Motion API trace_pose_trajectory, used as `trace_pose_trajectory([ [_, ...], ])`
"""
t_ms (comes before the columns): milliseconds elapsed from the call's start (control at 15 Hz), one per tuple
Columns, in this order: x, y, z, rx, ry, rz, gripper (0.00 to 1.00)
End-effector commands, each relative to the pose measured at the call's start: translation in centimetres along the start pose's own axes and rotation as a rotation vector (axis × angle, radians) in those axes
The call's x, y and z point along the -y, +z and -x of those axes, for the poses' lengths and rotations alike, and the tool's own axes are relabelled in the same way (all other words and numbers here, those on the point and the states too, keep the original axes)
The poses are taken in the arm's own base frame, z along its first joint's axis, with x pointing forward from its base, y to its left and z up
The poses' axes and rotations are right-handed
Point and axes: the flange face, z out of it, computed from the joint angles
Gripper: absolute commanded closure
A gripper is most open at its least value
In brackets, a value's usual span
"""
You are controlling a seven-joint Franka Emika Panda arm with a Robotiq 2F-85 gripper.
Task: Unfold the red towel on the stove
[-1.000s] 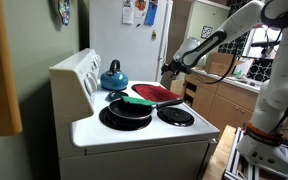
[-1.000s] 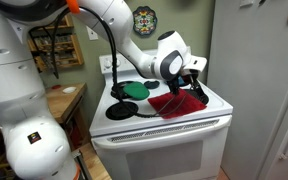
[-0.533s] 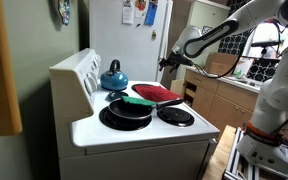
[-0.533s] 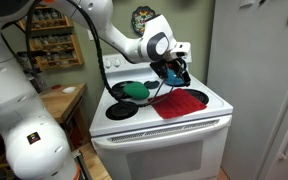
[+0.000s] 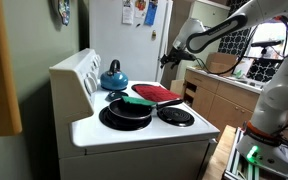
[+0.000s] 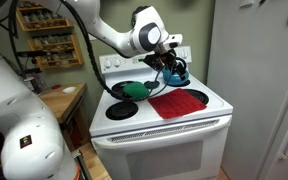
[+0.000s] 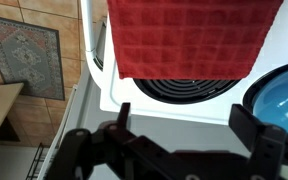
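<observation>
Hovering in front of the blue kettle (image 5: 114, 75), my gripper (image 7: 184, 115) is spread wide and holds nothing. The wrist view shows both dark fingers (image 7: 120, 118) well apart, with white enamel between them. The red towel (image 6: 177, 103) lies flat on a white stove top. It sits directly in front of the kettle, as a plain rectangle over the burner there.

Only the wrist view shows the towel's waffle weave and its edge lying across the black coil (image 7: 179, 90), with the kettle's blue body just beside that coil. The same view takes in a patterned rug (image 7: 24, 48) on the floor, which neither exterior view shows.

In an exterior view the gripper (image 6: 171, 66) overlaps the kettle, so its height cannot be judged there. In an exterior view the gripper (image 5: 168, 56) hangs clearly higher than the kettle and apart from the towel. Both exterior views show what the wrist view leaves out: beside the kettle, a black pan (image 5: 124, 112) carries a green item (image 5: 137, 101). Diagonally across from the kettle sits a bare burner (image 5: 175, 116). Whether any fold remains in the towel I cannot tell.
</observation>
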Motion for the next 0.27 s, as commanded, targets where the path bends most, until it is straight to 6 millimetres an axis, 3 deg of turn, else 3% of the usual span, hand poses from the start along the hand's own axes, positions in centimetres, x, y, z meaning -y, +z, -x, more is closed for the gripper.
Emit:
trace_pose_trajectory([
  [0,-0.06,-0.20,-0.08,-0.003,-0.002,0.000,0.00],
  [200,-0.14,-0.23,-0.09,-0.004,-0.002,0.002,0.00],
])
